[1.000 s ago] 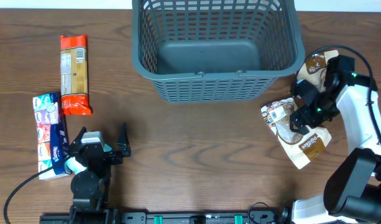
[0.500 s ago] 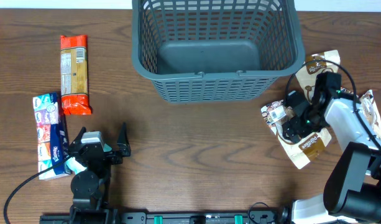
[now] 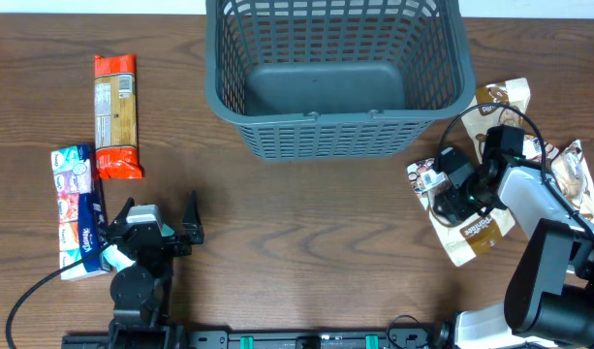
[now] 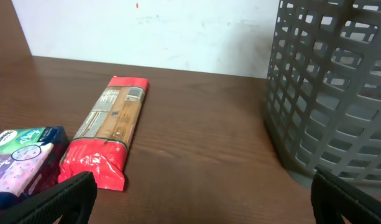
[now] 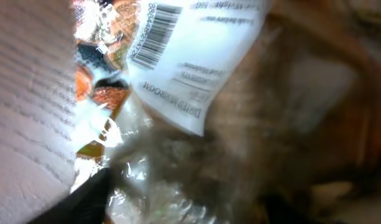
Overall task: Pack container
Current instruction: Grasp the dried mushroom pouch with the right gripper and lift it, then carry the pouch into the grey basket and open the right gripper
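while the left arm lies spread, the right arm is down among the snack bags

the container (image 3: 340, 136), a dark grey lattice basket, stands at the far middle of the wooden table (image 3: 306, 252), and its solid base shows from above. in the left wrist view its slotted wall takes up the right side.

the left gripper (image 3: 161, 215) sits near the front left of the table, well apart from the basket. its fingers are spread wide, one at each lower corner of its own camera's picture. just to its left lies a tissue pack (image 3: 76, 208). beyond that a long red-ended pasta packet (image 3: 116, 116) lies flat, its length running toward the far edge.

the right gripper (image 3: 458, 192) is low over a cluster of snack bags, right of the basket's front corner. it is at a clear bag (image 3: 424, 176) with a white barcode label, and a brown label (image 3: 478, 233) lies on the same bag's nearer part. two more bags lie behind and to the right.

the right wrist view is blurred, filled with crinkled film and the barcode. one dark finger (image 5: 84, 199) shows at lower left, seemingly against the film. whether this pincer grips the bag or stands parted, i cannot tell.
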### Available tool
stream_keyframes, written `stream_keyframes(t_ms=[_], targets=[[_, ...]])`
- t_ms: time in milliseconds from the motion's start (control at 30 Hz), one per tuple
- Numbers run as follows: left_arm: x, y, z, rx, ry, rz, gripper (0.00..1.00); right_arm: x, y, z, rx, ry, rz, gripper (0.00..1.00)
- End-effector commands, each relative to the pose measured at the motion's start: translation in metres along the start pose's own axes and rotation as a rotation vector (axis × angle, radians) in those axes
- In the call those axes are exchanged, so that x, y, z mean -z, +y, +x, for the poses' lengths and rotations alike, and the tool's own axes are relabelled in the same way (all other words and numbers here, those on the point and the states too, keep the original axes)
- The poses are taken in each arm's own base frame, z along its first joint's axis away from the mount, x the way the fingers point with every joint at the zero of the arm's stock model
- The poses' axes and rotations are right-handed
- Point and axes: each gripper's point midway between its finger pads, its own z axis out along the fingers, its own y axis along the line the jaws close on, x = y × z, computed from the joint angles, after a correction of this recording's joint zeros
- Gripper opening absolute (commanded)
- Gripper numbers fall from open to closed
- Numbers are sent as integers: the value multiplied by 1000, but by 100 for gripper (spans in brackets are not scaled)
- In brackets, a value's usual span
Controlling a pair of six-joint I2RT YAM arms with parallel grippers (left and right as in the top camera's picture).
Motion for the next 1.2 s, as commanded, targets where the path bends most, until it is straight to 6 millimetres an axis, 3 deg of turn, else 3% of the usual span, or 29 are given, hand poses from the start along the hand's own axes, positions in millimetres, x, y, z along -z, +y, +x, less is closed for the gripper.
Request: stream_keyframes(t_ms=[0,33,167,400,533,667,767,900,1033,1167], targets=[[-1,6,18,-20,54,-34,99,-2,7,-4,-5,-22,-28,38],[-1,6,18,-20,54,-34,99,-2,7,-4,-6,-26,-31,25],[-1,6,17,-20,53,-33,99,-2,7,-9,-35,-47,-32,1],[-1,6,18,-20,53,-33,99,9,-9,-27,-224,-94,2,1],[-1,6,18,-20,53,-33,99,35,-29,-36,-447,-99,43,1],[-1,6,18,-20,53,-33,99,75,-59,-44,-517,-115,124,1],[-1,6,18,-20,53,-33,99,115,-93,-47,-666,-162,261,1],[-1,6,18,-20,53,-33,99,170,-117,-60,-800,-300,337,1],[-1,6,18,-20,53,-33,99,246,-132,-84,-788,-472,430,2],[-1,6,18,-20,53,-33,99,345,-133,-109,-772,-704,528,1]])
